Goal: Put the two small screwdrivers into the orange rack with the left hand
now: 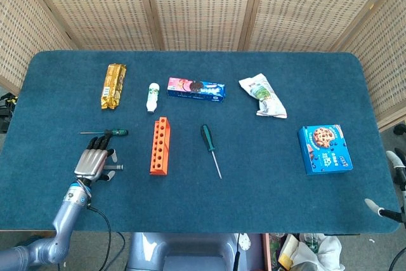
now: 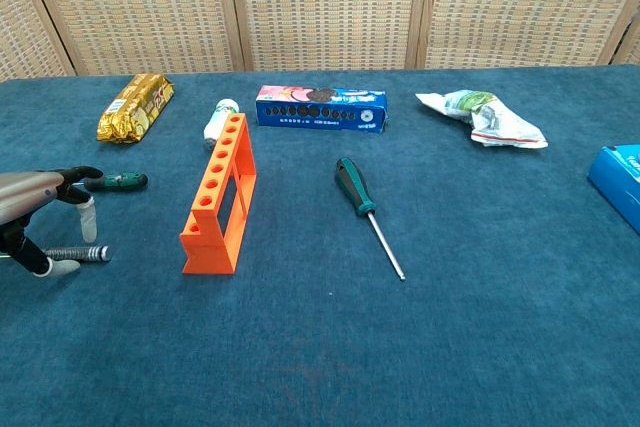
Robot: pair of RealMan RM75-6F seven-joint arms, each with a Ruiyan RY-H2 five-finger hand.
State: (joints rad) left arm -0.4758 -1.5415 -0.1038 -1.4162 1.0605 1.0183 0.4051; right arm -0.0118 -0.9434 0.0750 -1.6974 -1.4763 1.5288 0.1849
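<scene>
Nothing racked yet: orange rack left of centre is empty, left hand at lower left hovers fingers apart over the black-handled small screwdriver, green-handled small screwdriver lies just above it, right hand partly in view at the right edge.

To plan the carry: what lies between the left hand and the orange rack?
Only bare blue cloth; the head view shows left hand and orange rack apart.
</scene>
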